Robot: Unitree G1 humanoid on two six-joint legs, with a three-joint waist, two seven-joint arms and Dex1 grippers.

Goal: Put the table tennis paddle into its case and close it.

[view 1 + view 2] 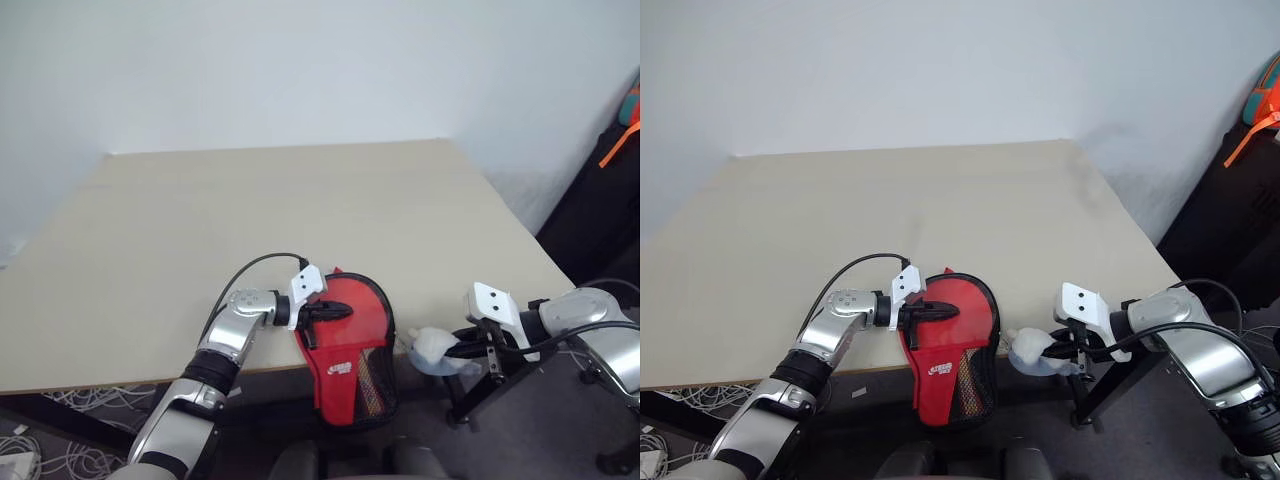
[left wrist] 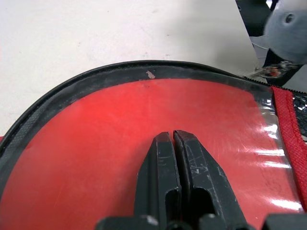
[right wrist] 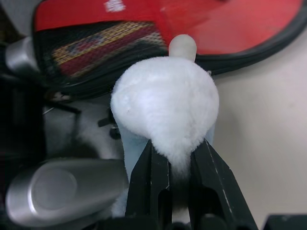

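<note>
The red case [image 1: 350, 360] lies at the table's front edge. Its part with the white logo and black mesh pocket [image 3: 91, 45] hangs over the edge. My left gripper [image 2: 172, 135] is shut, its tips resting on the round red, black-rimmed surface [image 2: 96, 139] on top. I cannot tell whether that surface is the paddle's face or the case. My right gripper [image 3: 175, 149], just off the table's edge to the right of the case, is shut on a white fluffy ball [image 3: 165, 103] that hangs close to the case's rim.
The beige table [image 1: 300, 200] stretches away beyond the case to a white wall. A black stand [image 1: 490, 385] is below my right arm, off the table's right corner. Cables lie on the floor at the lower left.
</note>
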